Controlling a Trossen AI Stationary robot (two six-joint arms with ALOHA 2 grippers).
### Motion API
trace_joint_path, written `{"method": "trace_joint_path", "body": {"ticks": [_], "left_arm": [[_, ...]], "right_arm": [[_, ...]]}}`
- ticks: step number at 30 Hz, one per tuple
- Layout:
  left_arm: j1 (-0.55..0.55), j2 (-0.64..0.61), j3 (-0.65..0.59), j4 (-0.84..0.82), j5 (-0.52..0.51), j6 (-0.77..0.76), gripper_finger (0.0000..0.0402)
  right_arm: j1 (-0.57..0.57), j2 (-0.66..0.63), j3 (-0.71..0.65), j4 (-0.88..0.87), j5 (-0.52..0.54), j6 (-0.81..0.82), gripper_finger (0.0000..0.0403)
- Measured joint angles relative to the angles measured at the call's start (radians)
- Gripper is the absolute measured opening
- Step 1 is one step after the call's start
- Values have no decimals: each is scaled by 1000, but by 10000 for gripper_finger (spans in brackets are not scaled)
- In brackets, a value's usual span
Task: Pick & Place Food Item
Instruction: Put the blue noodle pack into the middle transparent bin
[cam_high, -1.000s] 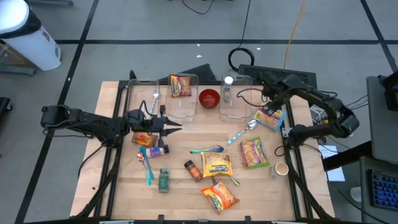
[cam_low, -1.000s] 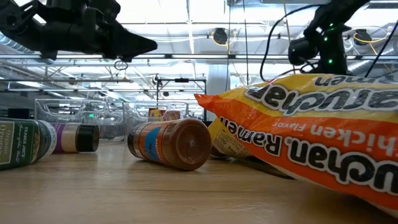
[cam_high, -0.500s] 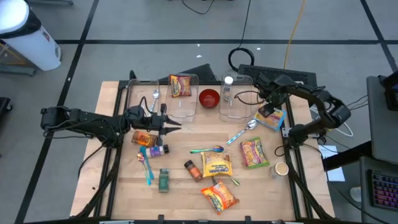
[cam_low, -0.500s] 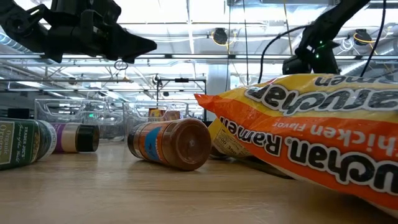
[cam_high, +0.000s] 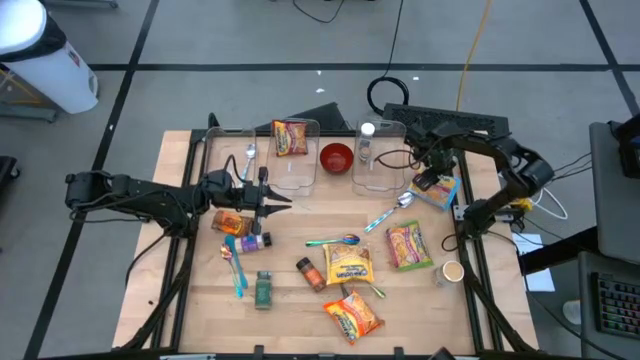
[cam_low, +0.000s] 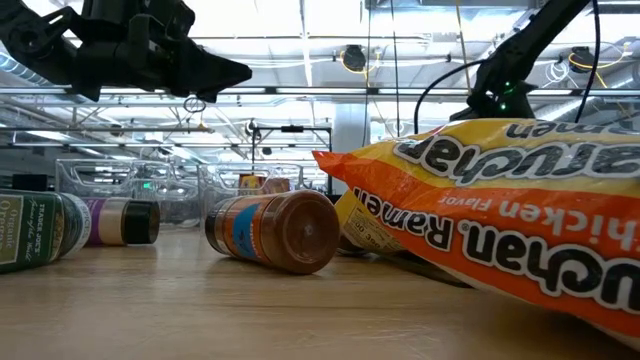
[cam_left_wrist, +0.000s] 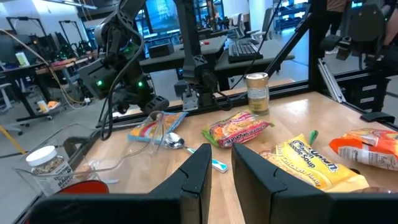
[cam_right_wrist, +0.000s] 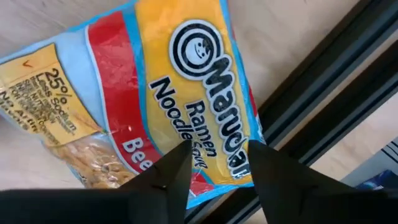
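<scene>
While both jaws narrowly apart, empty: cluttered wooden table (cam_high: 200, 300), grey-floored lab beyond

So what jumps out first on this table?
Bright ramen packets scattered across the wooden table, the near one filling the low view. At the far right edge, the right tool hangs right over a blue-and-yellow packet. The left tool hovers above spice jars.

A white bin (cam_high: 45, 55) stands on the floor far from the coiled black cable (cam_high: 388, 92).
</scene>
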Motion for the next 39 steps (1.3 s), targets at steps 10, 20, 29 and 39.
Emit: {"method": "trace_joint_path", "body": {"ticks": [10, 20, 29, 39], "left_arm": [[0, 0, 0, -3, 0, 0, 72], [0, 0, 0, -7, 0, 0, 72], [0, 0, 0, 2, -1, 7, 72], [0, 0, 0, 8, -6, 10, 72]], "right_arm": [[0, 0, 0, 38, -9, 5, 64], [-1, -1, -72, 116, -78, -44, 3], [9, -18, -102, 84, -24, -71, 0], [53, -186, -57, 31, 4, -72, 0]]}}
